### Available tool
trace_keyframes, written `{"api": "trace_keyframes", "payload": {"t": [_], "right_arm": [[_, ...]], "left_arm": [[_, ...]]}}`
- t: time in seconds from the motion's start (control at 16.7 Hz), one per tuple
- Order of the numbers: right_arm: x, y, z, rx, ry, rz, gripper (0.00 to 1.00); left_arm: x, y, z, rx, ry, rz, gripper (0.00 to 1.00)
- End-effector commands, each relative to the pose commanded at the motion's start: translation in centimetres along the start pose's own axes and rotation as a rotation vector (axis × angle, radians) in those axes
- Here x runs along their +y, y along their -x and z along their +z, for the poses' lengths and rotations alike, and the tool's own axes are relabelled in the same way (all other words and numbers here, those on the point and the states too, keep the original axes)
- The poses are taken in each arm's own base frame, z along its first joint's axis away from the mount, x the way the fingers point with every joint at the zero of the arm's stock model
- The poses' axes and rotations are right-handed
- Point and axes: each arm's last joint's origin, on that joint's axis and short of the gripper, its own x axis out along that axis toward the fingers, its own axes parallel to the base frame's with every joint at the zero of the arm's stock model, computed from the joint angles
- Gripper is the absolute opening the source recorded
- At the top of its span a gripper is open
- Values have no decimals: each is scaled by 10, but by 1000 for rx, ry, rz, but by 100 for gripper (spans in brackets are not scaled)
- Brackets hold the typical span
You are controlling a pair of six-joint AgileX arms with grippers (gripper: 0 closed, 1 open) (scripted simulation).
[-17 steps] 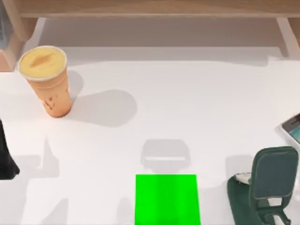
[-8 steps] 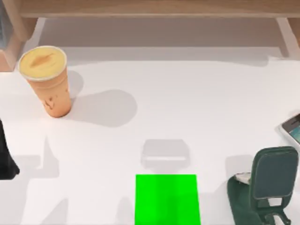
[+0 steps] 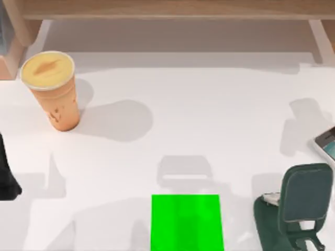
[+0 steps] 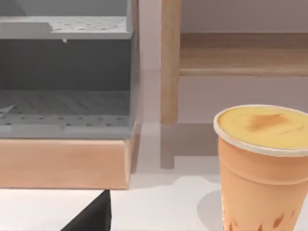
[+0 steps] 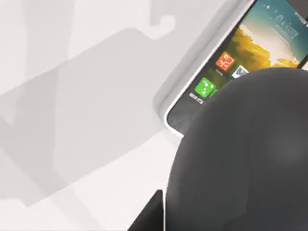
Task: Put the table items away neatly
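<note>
The orange cup (image 3: 51,90) with its yellow lid stands upright at the table's (image 3: 209,115) far left, and rises close by in the left wrist view (image 4: 262,163). The smartphone (image 3: 327,142) lies flat at the table's right edge, screen up. In the right wrist view its icon screen (image 5: 240,57) is partly covered by the dark grey mouse (image 5: 240,154), which sits very close to the camera. The mouse is held in my right gripper. A dark part of my left gripper (image 3: 6,178) sits at the left edge, short of the cup. A dark tip of my right gripper (image 5: 149,214) shows beside the mouse.
A bright green pad (image 3: 187,222) lies at the front middle. The dark green stand (image 3: 301,206) is at the front right, just below the phone. A wooden shelf frame (image 3: 172,10) runs along the back. A grey rack (image 4: 65,72) and a wooden post (image 4: 169,62) stand behind the cup.
A new soft shadow has appeared on the table at the right, just left of the phone, and faint shadows have spread near the pad. Cup, phone, pad and stand have not moved.
</note>
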Motion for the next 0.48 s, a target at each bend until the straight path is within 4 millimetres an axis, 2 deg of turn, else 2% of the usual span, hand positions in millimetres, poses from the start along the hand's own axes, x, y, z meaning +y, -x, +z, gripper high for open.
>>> {"api": "trace_keyframes", "payload": {"t": [0.24,0.48], "right_arm": [[-9,40,55,-21,250,-146,0],[2,60,119,-64,568,-232,0]], "left_arm": [[0,0,0,0,0,0,100],[0,0,0,0,0,0,100]]}}
